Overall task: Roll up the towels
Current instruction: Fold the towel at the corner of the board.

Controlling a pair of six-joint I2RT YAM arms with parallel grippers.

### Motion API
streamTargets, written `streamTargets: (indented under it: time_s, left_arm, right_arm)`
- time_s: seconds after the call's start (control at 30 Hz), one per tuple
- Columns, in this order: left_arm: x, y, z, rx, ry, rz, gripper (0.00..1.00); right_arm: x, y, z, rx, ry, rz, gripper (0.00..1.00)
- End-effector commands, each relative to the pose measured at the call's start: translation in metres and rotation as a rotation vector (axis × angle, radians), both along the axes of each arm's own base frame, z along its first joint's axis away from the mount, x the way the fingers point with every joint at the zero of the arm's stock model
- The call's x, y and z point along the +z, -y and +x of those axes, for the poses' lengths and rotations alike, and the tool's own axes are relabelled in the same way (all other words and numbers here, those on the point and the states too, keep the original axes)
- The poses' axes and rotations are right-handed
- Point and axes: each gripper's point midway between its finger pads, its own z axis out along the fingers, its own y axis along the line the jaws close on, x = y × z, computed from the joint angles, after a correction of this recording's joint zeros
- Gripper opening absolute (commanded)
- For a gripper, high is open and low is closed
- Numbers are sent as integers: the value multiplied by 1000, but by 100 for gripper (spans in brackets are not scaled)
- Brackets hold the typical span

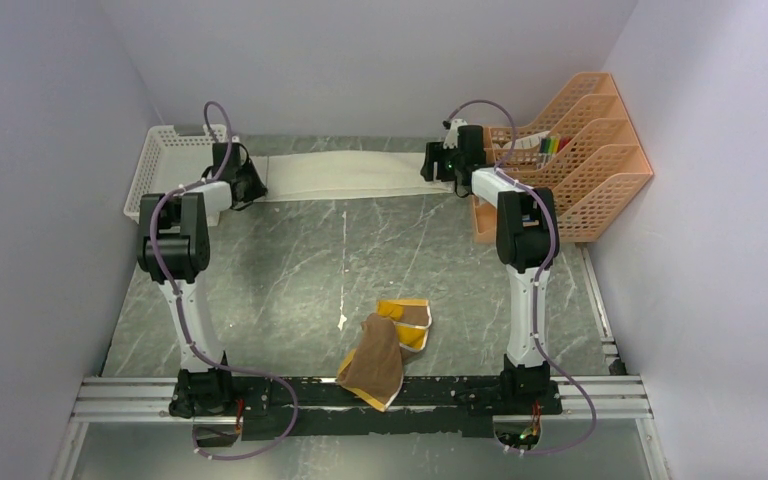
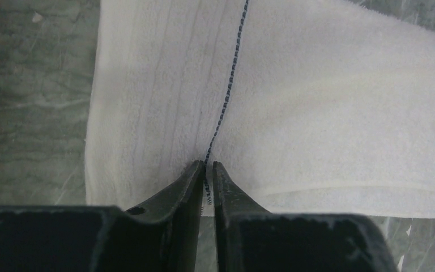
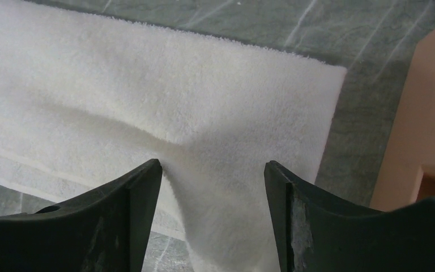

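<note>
The cream-white towel (image 1: 345,175) lies spread in a long strip at the back of the table. My left gripper (image 1: 255,185) is at its left end. In the left wrist view the jaws (image 2: 208,164) are pressed almost together on the towel (image 2: 317,113), where a blue stitched line runs in between them. My right gripper (image 1: 432,165) is at the towel's right end. Its jaws (image 3: 212,164) are open, with a raised hump of towel (image 3: 175,96) between them. The brown towel with mustard-yellow reverse (image 1: 385,350) lies crumpled near the front edge, between the arm bases.
A white mesh basket (image 1: 165,165) stands at the back left, just behind my left gripper. An orange file organizer (image 1: 580,150) with pens stands at the back right, close beside my right gripper, and shows in the right wrist view (image 3: 425,113). Grey walls enclose the table.
</note>
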Motion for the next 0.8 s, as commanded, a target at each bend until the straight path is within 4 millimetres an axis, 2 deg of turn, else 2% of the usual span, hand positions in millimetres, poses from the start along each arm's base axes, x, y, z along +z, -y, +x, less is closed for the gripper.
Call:
streamTargets:
  time_s: [0.0,0.13,0.2,0.27,0.33,0.5,0.63,0.77]
  left_arm:
    - [-15,-5,-31,23,-120,1,26]
    - [30,-14,-8,64,-18,32,35]
    - [47,-23,2,89,6,63,39]
    - [55,-29,11,103,13,91,43]
    - [54,-55,17,142,4,107,46]
    - [46,-84,27,147,-16,128,50]
    - [44,-92,40,125,-15,163,50]
    - [37,-82,53,52,-17,138,46]
  right_arm:
    - [32,-7,5,59,71,33,68]
    - [59,-11,-1,77,129,60,71]
    - [69,-12,-4,84,146,71,72]
    - [76,-13,-8,90,157,80,72]
    - [80,-14,-13,94,163,85,73]
    - [85,-14,-27,97,165,103,73]
    - [90,-16,-36,98,171,131,74]
    - [95,-19,-42,106,174,154,74]
